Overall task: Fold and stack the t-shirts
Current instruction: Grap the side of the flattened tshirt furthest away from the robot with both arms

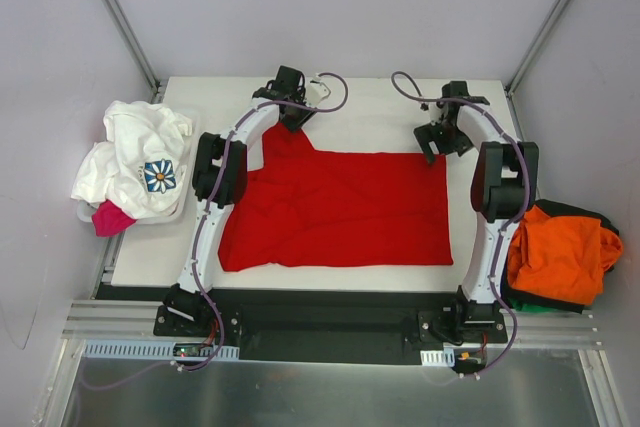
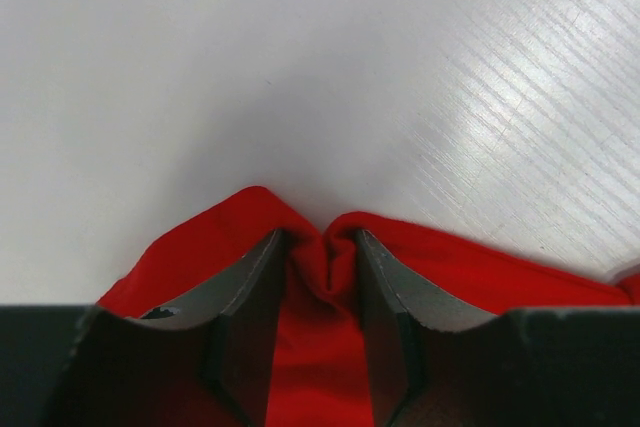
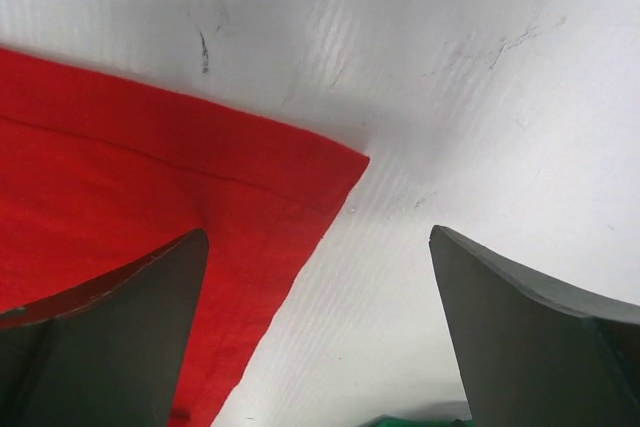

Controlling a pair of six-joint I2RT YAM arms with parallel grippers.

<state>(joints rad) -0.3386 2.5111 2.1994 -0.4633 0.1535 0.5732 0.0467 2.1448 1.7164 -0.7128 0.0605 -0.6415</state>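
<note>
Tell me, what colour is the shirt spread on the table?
The shirt is plain bright red, best seen from the top camera.

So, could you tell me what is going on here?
Two robot arms are working on a red t-shirt spread on the table. The left gripper pinches its far left edge, while the right gripper hangs open over the far right corner. A white flower-print shirt waits in a pile on the left, an orange shirt on the right.
</note>
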